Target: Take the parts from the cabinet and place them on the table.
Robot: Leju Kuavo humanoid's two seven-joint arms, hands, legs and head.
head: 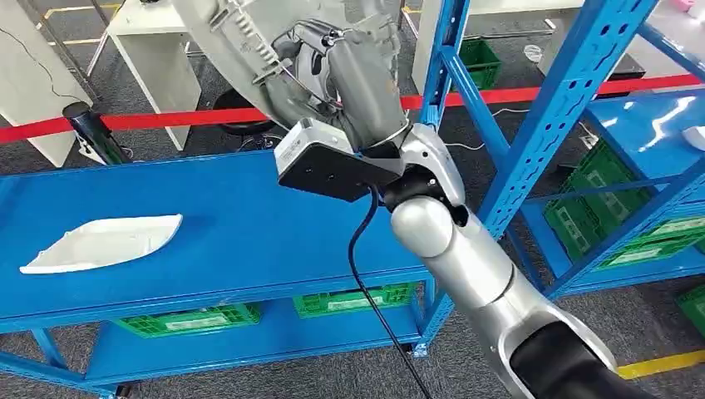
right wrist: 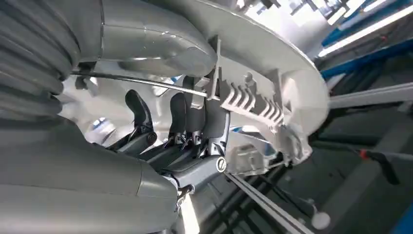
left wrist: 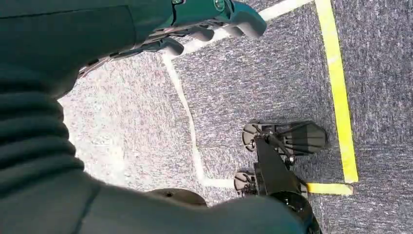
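A grey moulded part point(head: 241, 41) is held aloft by the right hand point(head: 366, 91), above and beyond the far edge of the blue table point(head: 249, 241), close to that table's right end. A second part, a white elongated shell point(head: 104, 243), is seen lying flat on the table near its left edge, well apart from the raised one. Beside the table's right end a blue cabinet point(head: 565, 125) is seen, with green crates on its lower shelves.

The carrying step is judged to be in hand: one part appears already delivered, and the grey one has not yet been set down. For the next move, the arm would need to be brought in over the bare blue surface and lowered until the part rests flat, and only then should the grip be released.

In the right wrist view, the dark fingers point(right wrist: 195, 119) are shown wrapped around a ribbed edge of the grey part point(right wrist: 263, 73), a detail also visible in the head view above the wrist and its camera housing. Exactly how the thumb bears on the part cannot be made out clearly.

In the left wrist view, the left hand point(left wrist: 209, 24) is seen hanging over grey carpet marked with yellow tape; its fingers are curled in, and nothing appears to be held.
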